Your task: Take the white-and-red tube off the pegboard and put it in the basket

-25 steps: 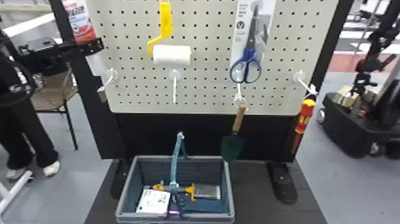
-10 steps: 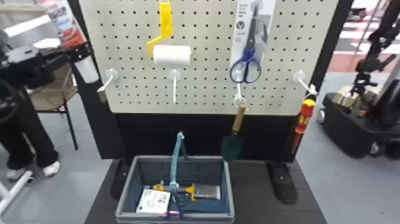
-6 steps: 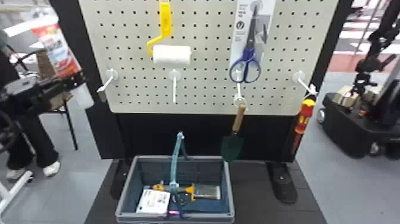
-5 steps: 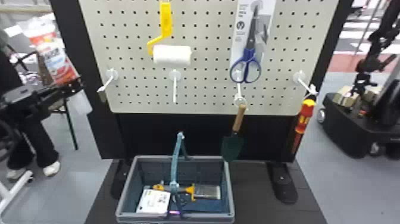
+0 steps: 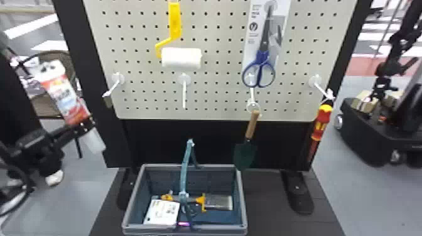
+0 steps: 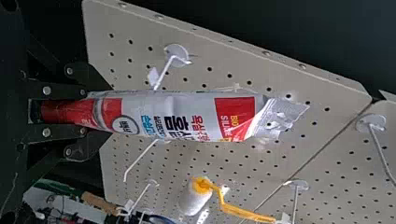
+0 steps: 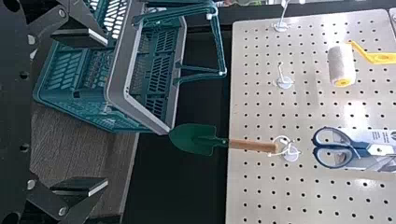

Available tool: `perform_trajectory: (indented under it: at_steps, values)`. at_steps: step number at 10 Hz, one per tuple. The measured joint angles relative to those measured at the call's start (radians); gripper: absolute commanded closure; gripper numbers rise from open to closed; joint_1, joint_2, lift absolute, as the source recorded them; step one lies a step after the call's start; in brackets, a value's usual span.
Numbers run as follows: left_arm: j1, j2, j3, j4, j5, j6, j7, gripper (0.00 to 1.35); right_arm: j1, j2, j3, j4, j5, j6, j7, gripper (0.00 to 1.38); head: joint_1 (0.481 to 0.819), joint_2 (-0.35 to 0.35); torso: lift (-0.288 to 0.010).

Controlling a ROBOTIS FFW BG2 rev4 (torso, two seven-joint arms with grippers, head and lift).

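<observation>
The roller (image 5: 181, 57) looks matt and fuzzy on a smooth yellow plastic frame (image 5: 175, 23), the trowel (image 5: 245, 154) has a wooden handle (image 5: 252, 124), and the tube (image 6: 177, 116) is glossy (crinkled at its end).

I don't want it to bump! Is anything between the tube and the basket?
Yes: the handle sticks up over the basket. The black board edge shows beside the tube, but I can't tell if it's in the way.
</observation>
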Motion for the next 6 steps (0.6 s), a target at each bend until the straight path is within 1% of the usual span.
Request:
perform_trajectory:
  at_steps: [2, 5, 6]
  values:
    - [0.038, -0.054, -0.016, 0.026, 0.01, -0.022, 0.0, 1.22, -0.009, 0.007, 0.0, 0.01, 0.002, 0.0, 0.013, 0.24, 0.549, 0.0, -0.1]
    - [0.063, -0.114, -0.075, 0.093, 0.009, -0.082, -0.009, 1.22, -0.018, 0.014, 0.0, 0.02, 0.004, 0.0, 0.02, 0.24, 0.549, 0.0, -0.1]
    - [0.064, -0.131, -0.097, 0.122, 0.009, -0.096, -0.013, 1.22, -0.021, 0.016, 0.0, 0.023, 0.004, 0.0, 0.024, 0.24, 0.549, 0.0, -0.1]
